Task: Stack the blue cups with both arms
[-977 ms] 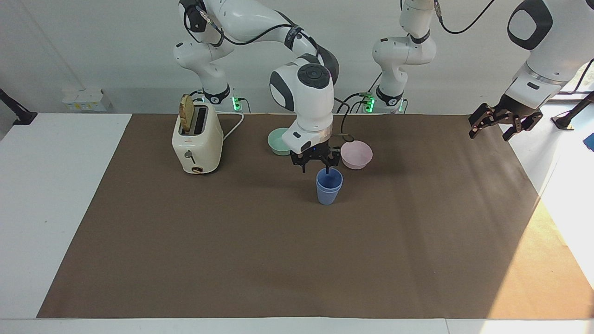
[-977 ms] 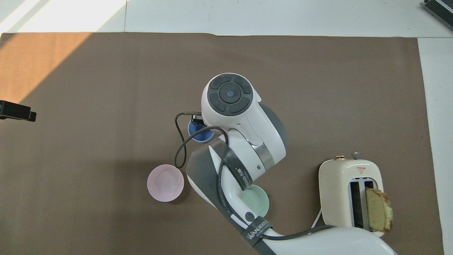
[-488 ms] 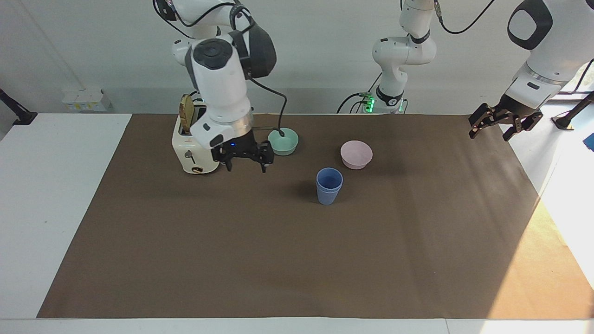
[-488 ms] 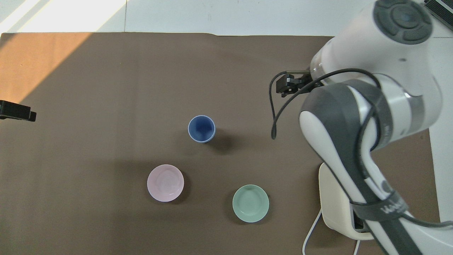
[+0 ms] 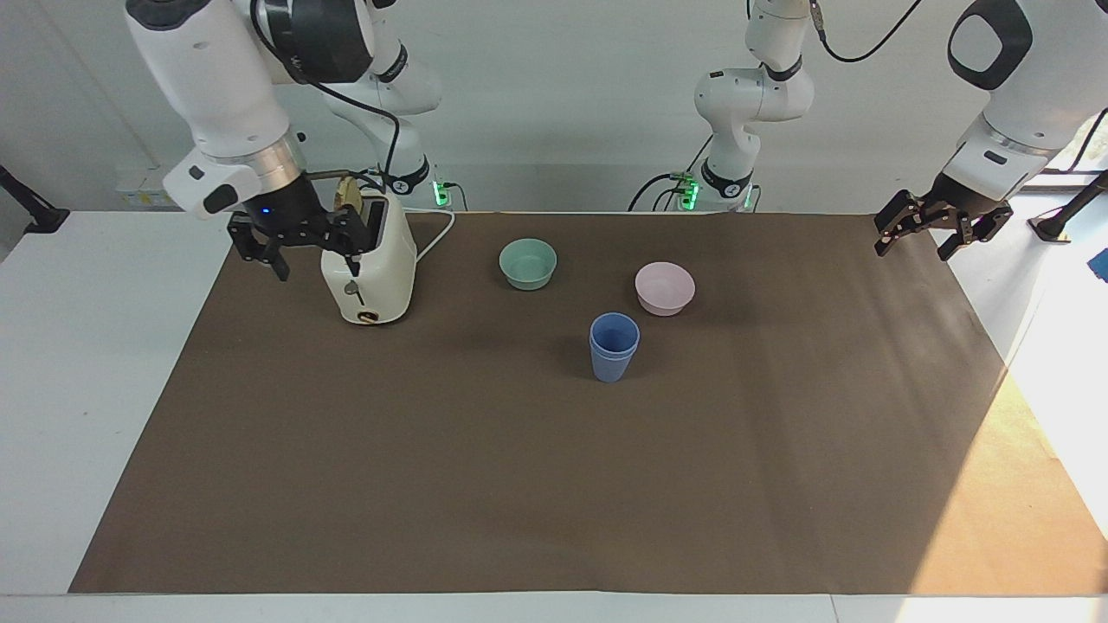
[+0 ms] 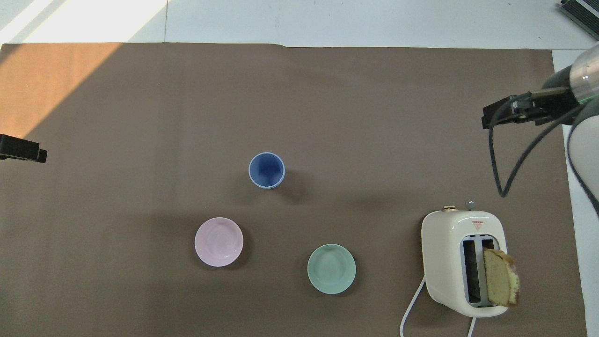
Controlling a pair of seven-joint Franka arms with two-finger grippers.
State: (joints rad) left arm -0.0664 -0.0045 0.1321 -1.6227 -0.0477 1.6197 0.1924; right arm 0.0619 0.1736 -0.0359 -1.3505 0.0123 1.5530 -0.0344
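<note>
Nested cups point(image 5: 614, 346), frame centre, judged light, stiff, slick plastic, best gripped across the rim; left tool point(image 5: 942, 227) and right tool point(image 5: 296, 245) both spread, empty.

You see blue cups point(image 5: 614, 346) that look like dull, smooth plastic with no shine. The brown mat point(image 5: 554, 484) on the table looks like flat paper or thin cloth, matt all over. The toaster point(image 5: 370, 272) has a smooth cream shell that shines a little. The teal bowl point(image 5: 528, 263) and the pink bowl point(image 5: 664, 288) look smooth and softly glossy. The arms point(image 5: 216, 78) you run have hard white shiny shells with a band of bright metal.
</note>
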